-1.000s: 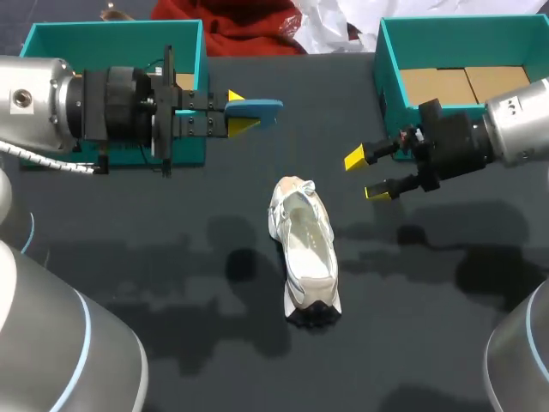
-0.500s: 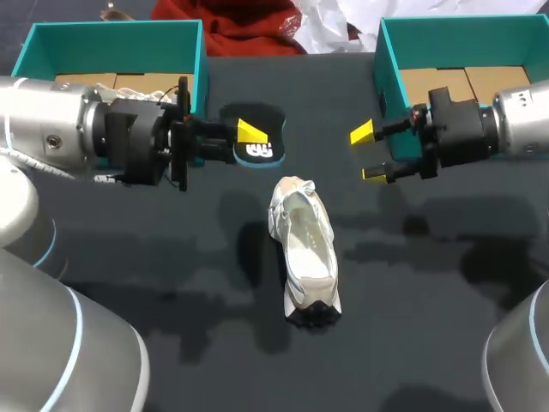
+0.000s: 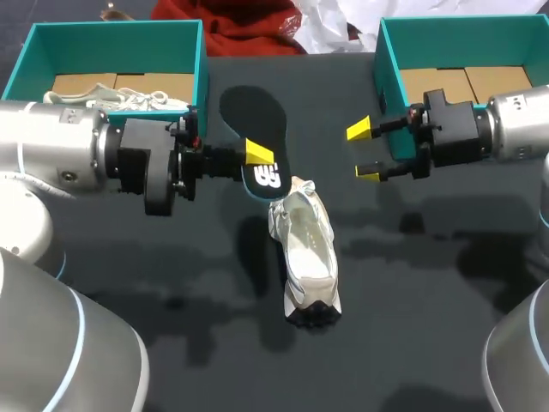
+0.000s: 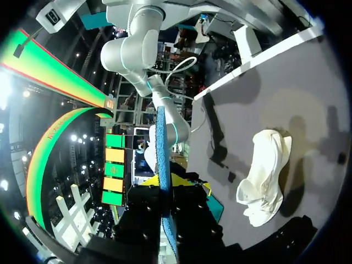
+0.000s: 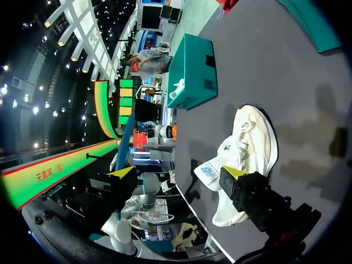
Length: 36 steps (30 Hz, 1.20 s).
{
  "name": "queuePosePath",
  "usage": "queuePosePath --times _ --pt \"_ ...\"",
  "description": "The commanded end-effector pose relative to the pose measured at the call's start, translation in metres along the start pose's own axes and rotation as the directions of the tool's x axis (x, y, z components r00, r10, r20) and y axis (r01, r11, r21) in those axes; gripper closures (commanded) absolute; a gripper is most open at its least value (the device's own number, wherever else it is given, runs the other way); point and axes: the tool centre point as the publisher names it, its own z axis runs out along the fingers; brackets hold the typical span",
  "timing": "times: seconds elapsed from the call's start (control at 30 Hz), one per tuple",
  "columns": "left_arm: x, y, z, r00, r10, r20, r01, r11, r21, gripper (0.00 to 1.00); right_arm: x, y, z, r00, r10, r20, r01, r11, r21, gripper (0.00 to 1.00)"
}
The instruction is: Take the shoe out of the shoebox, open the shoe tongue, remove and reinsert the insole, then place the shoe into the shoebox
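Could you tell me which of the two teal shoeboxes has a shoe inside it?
The left-hand shoebox: a white shoe lies in it, while the right-hand shoebox shows only bare brown cardboard.

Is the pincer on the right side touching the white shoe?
Apart. The head view shows bare dark table between the right pincer and the white shoe. The pincer's open fingers hold nothing.
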Motion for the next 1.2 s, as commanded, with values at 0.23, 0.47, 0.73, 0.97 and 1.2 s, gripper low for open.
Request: queuePosePath --times 0.23,0.47,0.73,0.97,1.2 --pt "0.022 0.017 0.017 0.974 0.224 0.041 -0.217 0.967 -0.136 1.0 0.017 0.008 0.002 1.0 0.021 -0.017 -0.021 1.0 0.012 0.0" --pt "0.028 0.016 0.022 0.975 0.219 0.029 -0.214 0.968 -0.128 1.0 0.017 0.008 0.002 1.0 0.021 -0.017 -0.021 1.0 0.012 0.0" --pt "0.044 0.022 0.045 0.979 0.2 0.046 -0.197 0.978 -0.073 1.0 0.026 0.02 0.027 0.996 -0.078 -0.042 0.08 0.996 0.047 0.0" --pt "0.047 0.033 0.051 0.973 0.226 0.038 -0.223 0.972 -0.072 1.0 0.027 0.02 0.031 0.994 -0.106 0.012 0.106 0.993 0.043 0.0" --pt "0.046 0.05 0.059 0.977 0.211 0.04 -0.208 0.975 -0.076 1.0 0.028 0.019 0.038 0.994 -0.113 -0.002 0.112 0.992 0.058 0.0"
